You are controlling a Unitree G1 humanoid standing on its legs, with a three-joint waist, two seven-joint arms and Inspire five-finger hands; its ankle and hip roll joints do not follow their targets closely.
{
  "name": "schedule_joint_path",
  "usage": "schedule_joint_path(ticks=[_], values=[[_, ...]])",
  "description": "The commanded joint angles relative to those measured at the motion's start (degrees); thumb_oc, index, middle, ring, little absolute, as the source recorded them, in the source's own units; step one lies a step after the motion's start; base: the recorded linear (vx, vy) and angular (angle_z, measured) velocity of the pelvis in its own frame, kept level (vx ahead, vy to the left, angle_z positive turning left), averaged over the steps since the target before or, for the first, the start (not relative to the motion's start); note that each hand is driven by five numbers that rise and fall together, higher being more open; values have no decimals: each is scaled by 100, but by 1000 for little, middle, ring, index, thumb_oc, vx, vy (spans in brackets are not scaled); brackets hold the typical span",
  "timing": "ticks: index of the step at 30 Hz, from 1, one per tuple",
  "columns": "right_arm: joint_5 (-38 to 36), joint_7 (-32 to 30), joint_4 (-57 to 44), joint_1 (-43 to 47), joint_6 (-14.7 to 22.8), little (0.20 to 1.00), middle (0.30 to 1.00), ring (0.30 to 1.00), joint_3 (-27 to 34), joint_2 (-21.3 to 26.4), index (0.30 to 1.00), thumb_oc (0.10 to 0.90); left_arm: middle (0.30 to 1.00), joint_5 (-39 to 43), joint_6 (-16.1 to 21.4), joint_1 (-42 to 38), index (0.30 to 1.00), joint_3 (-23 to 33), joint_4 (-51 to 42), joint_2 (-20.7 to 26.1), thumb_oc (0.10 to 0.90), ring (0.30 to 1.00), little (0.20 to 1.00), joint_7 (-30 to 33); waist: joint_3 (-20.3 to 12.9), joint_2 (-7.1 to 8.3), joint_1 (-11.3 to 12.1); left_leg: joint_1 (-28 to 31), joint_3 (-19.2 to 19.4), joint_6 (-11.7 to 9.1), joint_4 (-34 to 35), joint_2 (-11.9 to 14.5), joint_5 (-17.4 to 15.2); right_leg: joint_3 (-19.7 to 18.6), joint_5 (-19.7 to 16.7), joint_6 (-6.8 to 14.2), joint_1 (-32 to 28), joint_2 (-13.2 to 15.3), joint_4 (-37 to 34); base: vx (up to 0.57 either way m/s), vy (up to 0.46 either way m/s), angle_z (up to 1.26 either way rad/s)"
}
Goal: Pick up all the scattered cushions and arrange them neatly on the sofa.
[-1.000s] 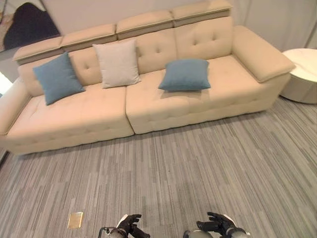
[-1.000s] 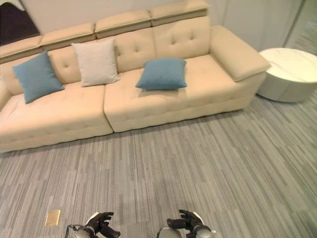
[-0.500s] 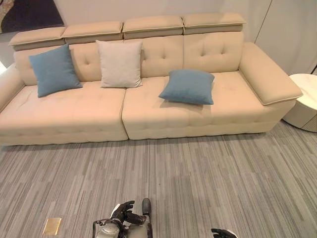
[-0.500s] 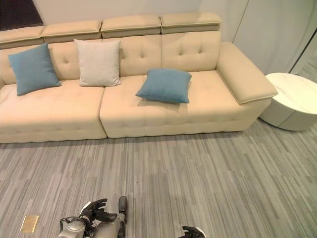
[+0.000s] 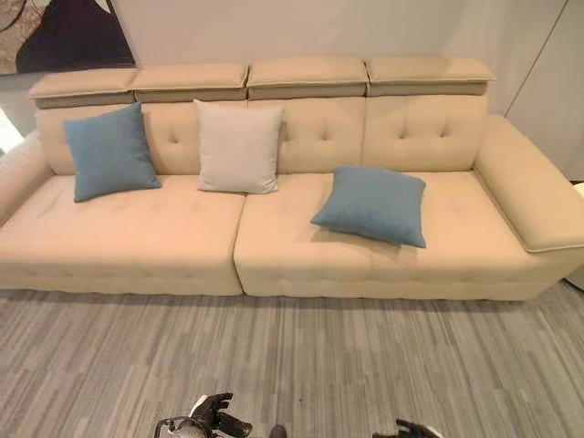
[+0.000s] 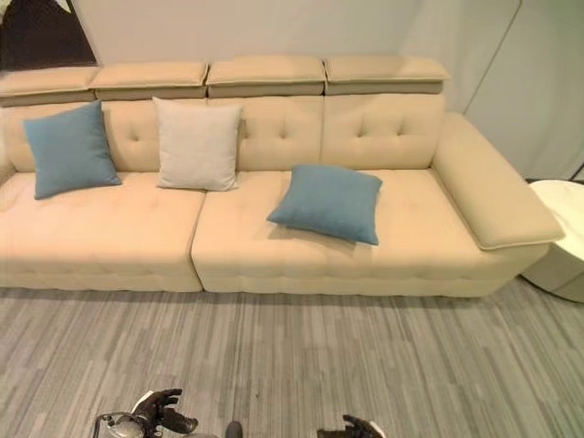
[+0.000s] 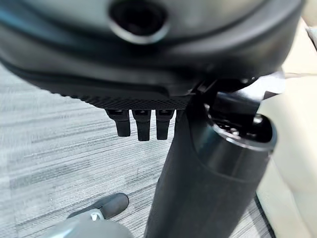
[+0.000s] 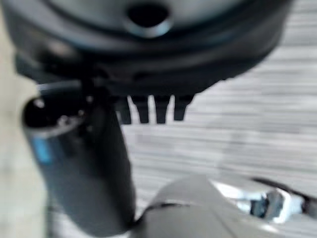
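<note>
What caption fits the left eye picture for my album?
Three cushions on a beige sofa: a blue cushion and a white cushion lean upright; another blue cushion lies askew.

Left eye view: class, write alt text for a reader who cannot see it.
A long beige tufted fabric sofa holds three square cushions: a blue cushion and a pale grey cushion propped against the backrest, and another blue cushion lying tilted on the seat. Below, on striped grey carpet, the robot's left hand and right hand hang empty.
</note>
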State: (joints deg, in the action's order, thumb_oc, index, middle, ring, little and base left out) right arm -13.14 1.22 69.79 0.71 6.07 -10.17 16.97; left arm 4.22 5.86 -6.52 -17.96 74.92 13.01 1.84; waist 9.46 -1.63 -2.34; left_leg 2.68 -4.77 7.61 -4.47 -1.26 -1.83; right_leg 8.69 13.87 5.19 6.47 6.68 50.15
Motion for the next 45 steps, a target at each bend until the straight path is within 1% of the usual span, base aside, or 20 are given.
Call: schedule_joint_path(ticks=[1, 2, 5, 8, 12, 14, 15, 17, 19, 21, 24, 26, 29, 32, 34, 36, 37, 39, 41, 45], values=[[52, 129, 95, -212, -111, 900, 900, 900, -276, -256, 900, 800, 900, -131, 142, -114, 900, -67, -239, 84, 800, 900, 900, 25, 193, 45, -6, -31, 597, -568, -451, -161, -423, -116, -1268, 205, -57, 284, -2065, 272, -135, 54], [-41, 93, 66, -195, -102, 900, 900, 900, -236, -233, 900, 800, 900, -108, 174, -178, 900, -105, -269, 55, 800, 900, 900, 60, 255, 96, -152, 85, 461, -649, -422, -227, -568, -400, -1289, 243, 230, 263, -2994, 371, -180, 59], [-104, 49, 17, -162, -98, 900, 900, 900, -156, -151, 900, 800, 900, -7, 247, -249, 900, -148, -363, -42, 800, 900, 900, 109, 389, 75, -343, 427, 329, -782, -354, -224, -818, -420, -1683, 419, 508, 401, -4016, 334, -156, 63], [-115, 20, 8, -231, -97, 900, 900, 900, -76, -97, 900, 800, 900, -18, 273, -217, 900, -230, -418, -106, 800, 900, 900, 79, 315, 108, -435, 644, 208, -833, -309, -245, -1001, -359, -1767, 491, 488, 454, -4360, 305, -171, 53], [-133, 23, 2, -248, -78, 900, 900, 900, -50, -17, 900, 800, 900, 9, 259, -147, 900, -217, -382, -237, 800, 900, 900, 55, 220, 72, -479, 742, 132, -907, -450, -177, -1175, -586, -1794, 426, 429, 352, -4017, 232, -171, 39], [-124, 17, 19, -203, -76, 900, 900, 900, -58, 96, 900, 800, 900, 67, 229, -103, 900, -211, -332, -335, 800, 900, 900, 19, 176, 2, -494, 398, 187, -1187, -1491, 124, -850, -553, -1485, 188, 280, 231, -3779, 226, -265, 21], [-117, -10, -5, -130, -73, 900, 900, 900, -112, 148, 900, 800, 900, 72, 221, -126, 900, -247, -352, -340, 800, 900, 900, 33, 226, 30, -458, 87, 316, -1321, -2112, 267, -464, -507, -1376, 87, 138, 227, -3781, 114, -217, 22], [-155, -41, -146, -61, -33, 900, 900, 900, -226, 222, 900, 800, 900, 114, 221, -142, 900, -288, -531, -292, 800, 900, 900, 49, 352, 91, -352, -370, 386, -1327, -3025, 395, -53, -494, -1237, -105, -120, 130, -3854, 68, -174, 10], [-117, -74, -163, 46, -53, 900, 900, 900, -300, 287, 900, 800, 900, 109, 214, -164, 900, -330, -643, -252, 800, 900, 900, 71, 418, 161, -225, -596, 443, -1276, -3358, 384, 63, -487, -1132, -208, -331, 71, -3947, 142, -169, -1], [-107, -75, -141, 97, -60, 900, 900, 900, -332, 299, 900, 800, 900, 143, 232, -159, 900, -341, -629, -229, 800, 900, 900, 81, 405, 189, -129, -863, 581, -1222, -3091, 527, 40, -393, -1031, -203, -552, 68, -4068, 248, -115, -4], [-177, -86, -186, 132, -9, 900, 900, 900, -331, 290, 900, 800, 900, 193, 230, -74, 900, -259, -540, -188, 800, 900, 900, 105, 324, 159, 46, -834, 583, -1166, -1629, 676, -134, -293, -866, -100, -764, 14, -4262, 297, 35, 18], [-276, -104, -226, 182, 20, 900, 900, 900, -319, 257, 900, 800, 900, 271, 225, -4, 900, -189, -380, -180, 800, 900, 900, 119, 292, 26, 228, -997, 196, -1267, -469, 728, 293, -356, -707, -36, -914, -136, -4327, 344, 125, 14], [-353, -137, -391, 190, 75, 900, 900, 900, -322, 178, 900, 800, 900, 476, 232, 97, 900, 7, -177, -110, 800, 900, 900, 135, 380, -28, 436, -1372, -239, -1367, 297, 745, 655, -570, -365, -29, -1320, -217, -4266, 349, 106, -9], [-321, -121, -550, 184, 60, 900, 900, 900, -278, 129, 900, 800, 900, 429, 203, 225, 900, 163, 35, -100, 800, 900, 900, 91, 354, -31, 511, -1400, -108, -1367, 258, 739, 718, -750, -202, 38, -1539, -173, -4248, 377, 217, -56], [-247, -115, -883, 167, 67, 900, 900, 900, -240, 118, 900, 800, 900, 217, 179, 301, 900, 194, 139, -59, 800, 900, 900, 95, 255, 81, 581, -1597, -267, -1290, -255, 419, 659, -1016, -216, 208, -1504, 57, -4094, 344, 282, -80], [-292, -108, -996, 151, 70, 900, 900, 900, -220, 94, 900, 800, 900, 159, 178, 302, 900, 184, 126, -22, 800, 900, 900, 91, 223, 123, 591, -1619, -238, -1223, -381, 339, 562, -1124, -205, 248, -1416, 118, -3924, 192, 177, -60], [-384, -89, -1225, 249, 73, 900, 900, 900, -233, 22, 900, 800, 900, 108, 182, 228, 900, 174, 28, 99, 800, 900, 900, 124, 294, 149, 551, -1553, -49, -1053, -646, 291, 298, -1286, -420, 355, -953, 223, -3098, 149, 192, -35], [-410, -90, -1278, 324, 79, 900, 900, 900, -272, 7, 900, 800, 900, 171, 182, 178, 900, 187, -72, 142, 800, 900, 900, 151, 352, 130, 539, -1502, 38, -995, -723, 298, 205, -1269, -590, 396, -690, 239, -2729, 110, 148, -53], [-398, -103, -1634, 298, 91, 900, 900, 900, -370, -76, 900, 800, 900, 344, 207, 115, 900, 210, -388, 216, 800, 900, 900, 185, 496, 105, 488, -1269, 183, -829, -870, 216, -84, -963, -939, 414, -309, 366, -2316, 141, 142, -71], [-340, -118, -1971, 264, 91, 900, 900, 900, -477, -63, 900, 800, 900, 246, 216, 42, 900, 125, -467, 204, 800, 900, 900, 211, 596, 92, 325, -1053, 247, -782, -860, 137, -306, -796, -914, 323, -97, 380, -2823, 145, 24, -12]])
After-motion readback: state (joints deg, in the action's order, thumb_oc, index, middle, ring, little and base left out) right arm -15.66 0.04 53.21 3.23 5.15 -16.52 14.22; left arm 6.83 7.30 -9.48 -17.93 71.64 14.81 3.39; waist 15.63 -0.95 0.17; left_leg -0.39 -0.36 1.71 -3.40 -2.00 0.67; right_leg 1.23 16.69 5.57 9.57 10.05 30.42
